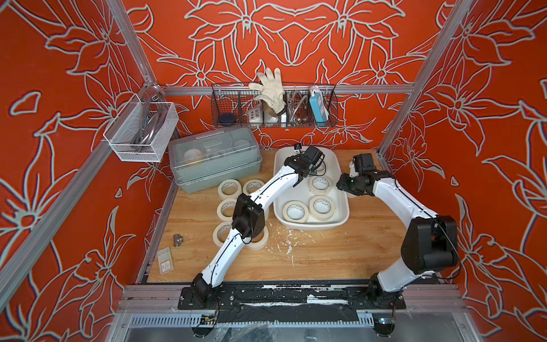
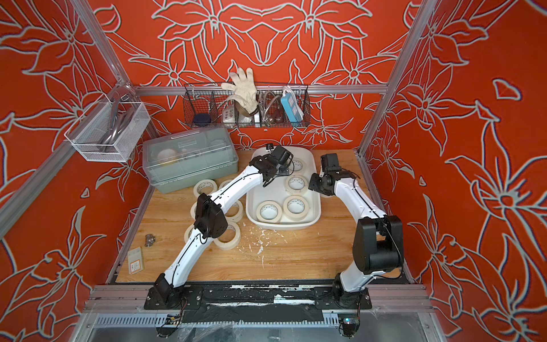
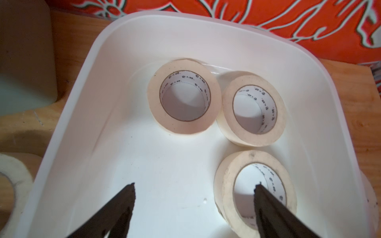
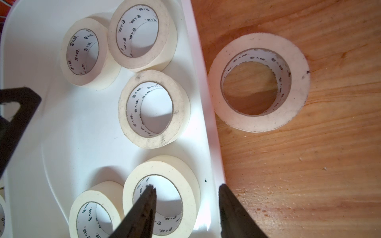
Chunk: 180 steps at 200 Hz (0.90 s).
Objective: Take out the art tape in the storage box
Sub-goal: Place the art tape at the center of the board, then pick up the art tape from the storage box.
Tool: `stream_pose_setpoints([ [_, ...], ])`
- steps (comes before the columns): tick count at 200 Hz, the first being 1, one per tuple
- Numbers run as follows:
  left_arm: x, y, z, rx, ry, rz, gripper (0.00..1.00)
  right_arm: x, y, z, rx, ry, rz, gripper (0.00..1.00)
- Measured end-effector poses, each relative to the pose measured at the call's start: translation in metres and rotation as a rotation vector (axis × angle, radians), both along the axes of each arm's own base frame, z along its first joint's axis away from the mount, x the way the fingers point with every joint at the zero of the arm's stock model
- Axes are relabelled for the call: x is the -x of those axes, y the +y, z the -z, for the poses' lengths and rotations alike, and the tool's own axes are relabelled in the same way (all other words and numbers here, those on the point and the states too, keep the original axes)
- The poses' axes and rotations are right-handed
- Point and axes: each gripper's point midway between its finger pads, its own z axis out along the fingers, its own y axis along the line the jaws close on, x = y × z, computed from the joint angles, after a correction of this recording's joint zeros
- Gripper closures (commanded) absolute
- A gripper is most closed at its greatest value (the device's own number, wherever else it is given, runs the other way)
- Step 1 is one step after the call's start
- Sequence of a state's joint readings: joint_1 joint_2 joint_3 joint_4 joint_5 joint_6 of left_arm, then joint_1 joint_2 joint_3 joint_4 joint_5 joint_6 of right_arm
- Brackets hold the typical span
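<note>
The storage box point(image 1: 313, 226) is a shallow white tub on the wooden table, seen in both top views point(image 2: 284, 226). Several cream art tape rolls lie flat inside it point(image 1: 296, 211) point(image 4: 153, 109). My left gripper point(image 3: 194, 185) hangs open inside the box. One of its fingertips point(image 3: 258, 188) is over the core of a roll point(image 3: 228, 185), the other over bare floor. My right gripper point(image 4: 186, 186) is open above the box's right wall point(image 4: 206, 115). One fingertip point(image 4: 150, 189) is over a roll's core point(image 4: 189, 195), the other outside the box.
More rolls lie on the table left of the box point(image 1: 229, 188), and one to its right point(image 4: 258, 82). A lidded grey-green box point(image 1: 213, 160) stands at the back left. A metal fitting point(image 1: 178, 239), a small packet point(image 1: 165, 260) and white flakes point(image 1: 288, 239) lie in front.
</note>
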<state>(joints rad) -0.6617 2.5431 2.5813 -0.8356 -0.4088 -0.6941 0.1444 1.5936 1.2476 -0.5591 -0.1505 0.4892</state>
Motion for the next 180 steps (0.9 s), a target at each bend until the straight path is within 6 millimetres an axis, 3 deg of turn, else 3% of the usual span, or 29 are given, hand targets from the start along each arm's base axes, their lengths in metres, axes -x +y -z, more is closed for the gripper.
stream_pose_setpoints([
  [48, -0.028, 0.017, 0.02, 0.117, 0.006, -0.117, 0.16, 0.002, 0.0, 0.001, 0.001, 0.003, -0.001, 0.47],
  [91, -0.047, 0.03, 0.05, 0.198, 0.034, -0.192, 0.22, 0.008, -0.001, 0.0, -0.001, -0.006, -0.001, 0.47],
  [131, -0.057, 0.035, 0.076, 0.231, 0.056, -0.22, 0.23, 0.012, -0.001, 0.004, -0.004, 0.0, -0.003, 0.47],
  [180, -0.067, 0.031, 0.092, 0.282, 0.044, -0.235, 0.25, 0.014, -0.001, 0.007, -0.006, 0.007, -0.005, 0.47],
])
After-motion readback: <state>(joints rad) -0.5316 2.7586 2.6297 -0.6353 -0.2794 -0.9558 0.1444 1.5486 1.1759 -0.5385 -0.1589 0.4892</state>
